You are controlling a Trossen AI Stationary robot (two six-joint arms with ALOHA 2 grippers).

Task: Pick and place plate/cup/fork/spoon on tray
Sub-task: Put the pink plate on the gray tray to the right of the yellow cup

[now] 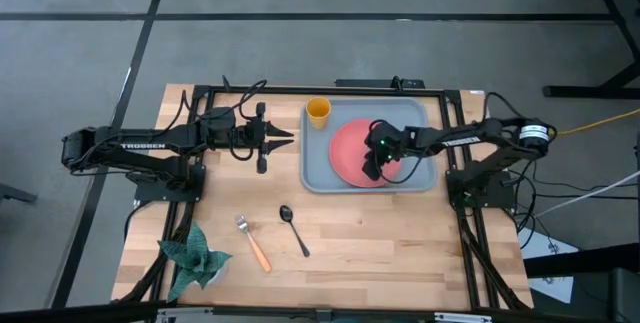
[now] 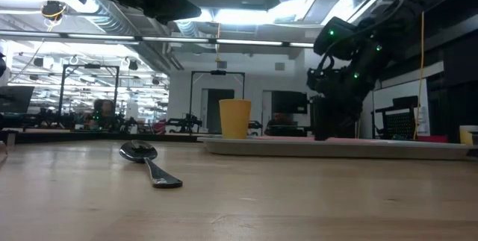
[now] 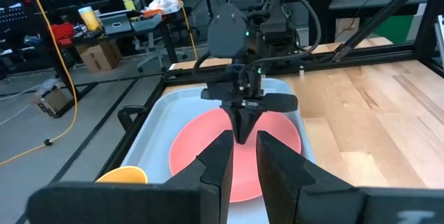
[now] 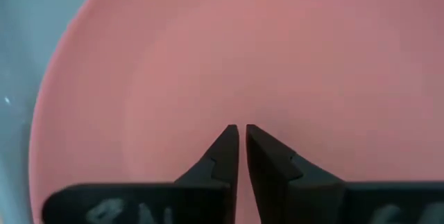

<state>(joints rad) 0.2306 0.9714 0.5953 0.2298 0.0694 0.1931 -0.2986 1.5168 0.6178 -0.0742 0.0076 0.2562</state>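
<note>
The grey-blue tray [image 1: 425, 178] lies at the table's far right. The coral-pink plate [image 1: 348, 151] lies flat in it and also shows in the left wrist view [image 3: 201, 148]. The yellow cup [image 1: 318, 113] stands upright in the tray's far left corner. The dark spoon [image 1: 293, 228] and the orange-handled fork [image 1: 253, 242] lie flat on the wood near the table's middle. My right gripper [image 1: 372, 170] is shut and points down at the plate's middle [image 4: 239, 78]. My left gripper [image 1: 290, 141] hovers left of the tray, partly open and empty. My right gripper comes at the plate from above with its shut fingertips [image 3: 243, 135] down at the plate's inner surface [image 4: 239, 116]. I cannot tell whether the tips touch it. The plate lies flat in the tray.
A teal folded object [image 1: 195, 256] lies at the table's near left corner. A black frame [image 1: 455, 98] runs around the table's far and right sides. Bare wood lies between the tray and the near edge.
</note>
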